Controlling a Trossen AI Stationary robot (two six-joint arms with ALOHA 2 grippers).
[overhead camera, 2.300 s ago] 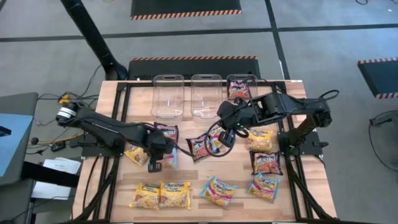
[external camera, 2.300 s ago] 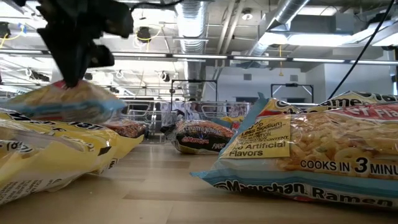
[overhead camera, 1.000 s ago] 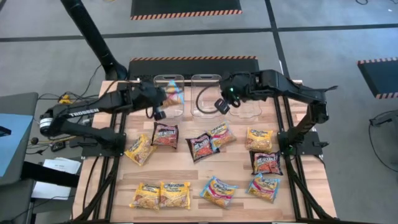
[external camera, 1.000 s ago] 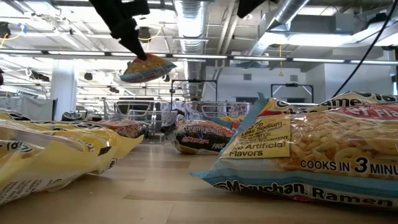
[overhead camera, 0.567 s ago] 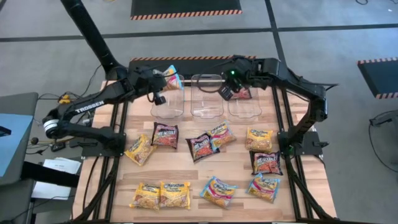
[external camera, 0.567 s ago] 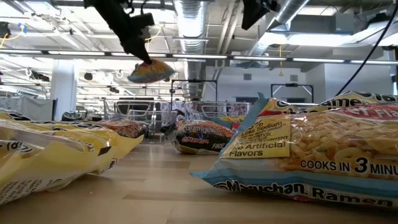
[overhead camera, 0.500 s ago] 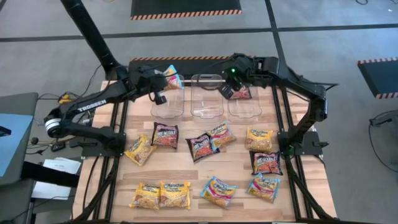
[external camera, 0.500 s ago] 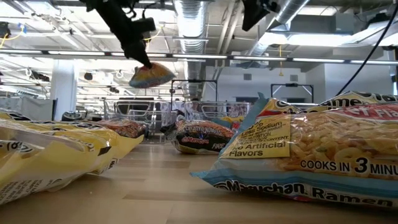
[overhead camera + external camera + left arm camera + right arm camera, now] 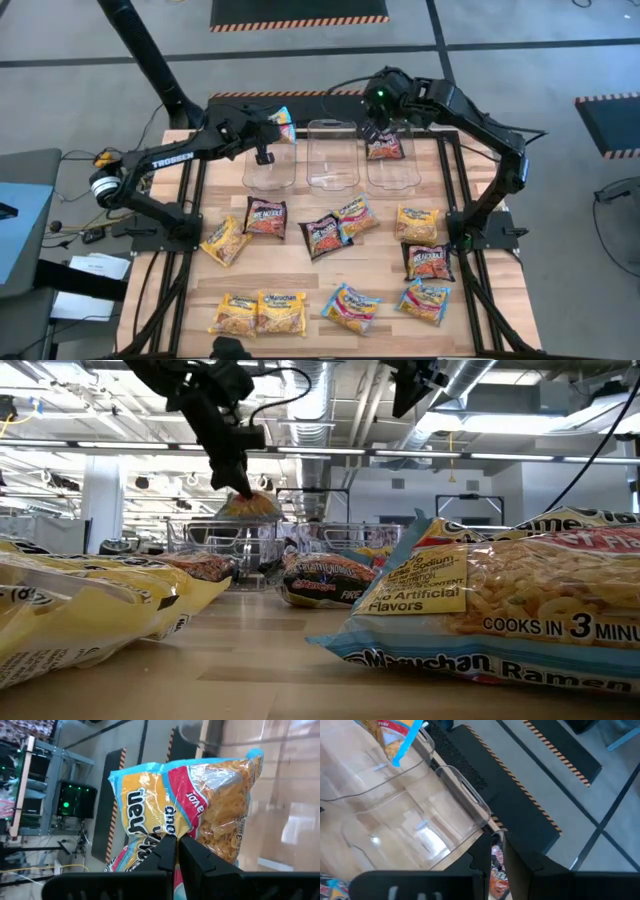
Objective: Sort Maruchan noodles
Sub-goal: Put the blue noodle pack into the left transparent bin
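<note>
Maruchan sort: blue-pink packet hanging over the left bin

Loose packets (image 9: 345, 306) are lying along the near and middle table, well clear of both arms. Farther back, the left gripper (image 9: 262, 143) is clenching the blue-pink packet (image 9: 281, 124) by a fold at its middle above the far rim of the left bin (image 9: 270, 172); letting go here is risking a drop behind the bin. The right gripper (image 9: 381, 112) is hovering over the right bin (image 9: 392, 172) with nothing visibly gripped, its fingers looking nearly closed.
</note>
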